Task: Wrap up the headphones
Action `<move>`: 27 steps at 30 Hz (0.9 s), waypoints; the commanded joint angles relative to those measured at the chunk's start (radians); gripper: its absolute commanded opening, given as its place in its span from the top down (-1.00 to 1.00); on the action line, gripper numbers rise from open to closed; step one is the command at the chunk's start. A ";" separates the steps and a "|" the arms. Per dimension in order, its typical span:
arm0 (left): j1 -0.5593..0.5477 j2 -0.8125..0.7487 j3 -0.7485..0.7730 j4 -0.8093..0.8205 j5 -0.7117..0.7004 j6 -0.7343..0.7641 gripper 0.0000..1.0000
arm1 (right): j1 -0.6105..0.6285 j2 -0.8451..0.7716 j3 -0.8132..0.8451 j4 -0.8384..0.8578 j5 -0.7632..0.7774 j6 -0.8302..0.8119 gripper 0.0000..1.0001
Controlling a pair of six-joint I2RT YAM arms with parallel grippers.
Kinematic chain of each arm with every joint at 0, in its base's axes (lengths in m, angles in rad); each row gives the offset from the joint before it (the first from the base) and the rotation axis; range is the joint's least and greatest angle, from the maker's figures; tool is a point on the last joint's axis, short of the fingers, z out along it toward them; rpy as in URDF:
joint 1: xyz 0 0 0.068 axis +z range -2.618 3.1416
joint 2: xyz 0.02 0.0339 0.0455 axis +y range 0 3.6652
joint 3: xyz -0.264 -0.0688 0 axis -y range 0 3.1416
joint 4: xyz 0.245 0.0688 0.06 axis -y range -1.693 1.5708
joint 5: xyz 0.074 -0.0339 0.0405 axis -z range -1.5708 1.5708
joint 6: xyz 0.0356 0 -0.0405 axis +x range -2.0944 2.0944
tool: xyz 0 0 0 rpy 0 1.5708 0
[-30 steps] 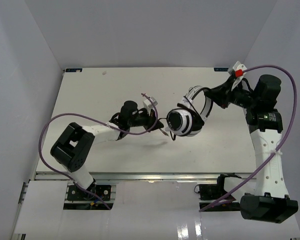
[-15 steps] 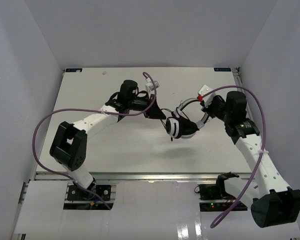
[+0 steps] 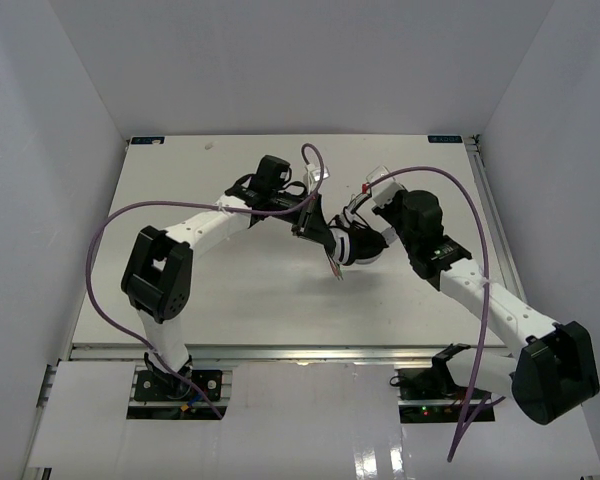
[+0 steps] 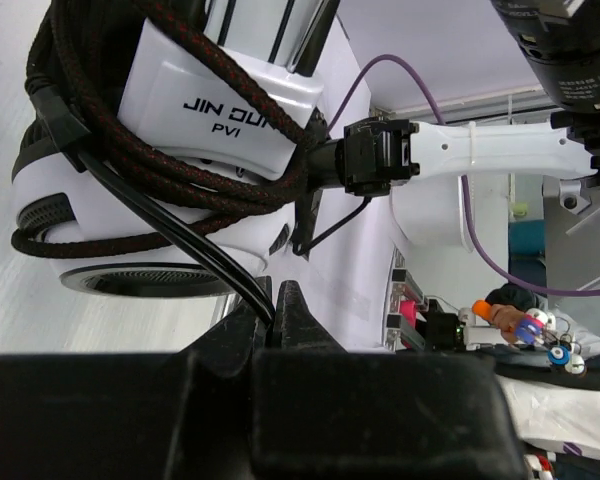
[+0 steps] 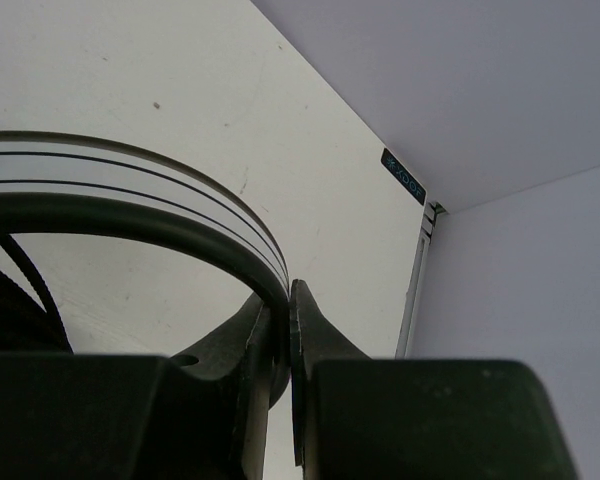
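The white-and-black headphones (image 3: 358, 246) hang just above the middle of the table, between my two grippers. My left gripper (image 3: 325, 238) is at their left side, shut on the thin black cable (image 4: 195, 245) where it leaves the ear cup. In the left wrist view the dark braided cable (image 4: 160, 165) lies in loops round the white cup body (image 4: 220, 110). At their right, my right gripper (image 3: 372, 222) is shut on the black-and-white headband (image 5: 130, 195). The band runs into the closed jaws in the right wrist view. A short end of cable (image 3: 336, 270) dangles below the cup.
The white table (image 3: 200, 290) is walled at the left, back and right. Purple arm cables (image 3: 115, 215) (image 3: 460, 195) arc over the left side and over the right arm. The right arm's wrist (image 4: 480, 150) sits close behind the headphones in the left wrist view.
The right arm has swung in from the back right corner toward the centre, carrying the headphones left. The left arm has risen, staying against the ear cup.
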 commanded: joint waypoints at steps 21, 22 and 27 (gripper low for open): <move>0.003 0.155 0.097 0.118 -0.348 -0.451 0.42 | 0.016 0.290 0.119 -0.049 0.148 0.596 0.85; 0.007 0.169 0.115 0.110 -0.361 -0.446 0.39 | 0.016 0.303 0.131 -0.053 0.131 0.609 0.85; 0.049 0.216 0.169 0.057 -0.408 -0.419 0.05 | 0.001 0.400 0.200 -0.099 0.049 0.670 0.85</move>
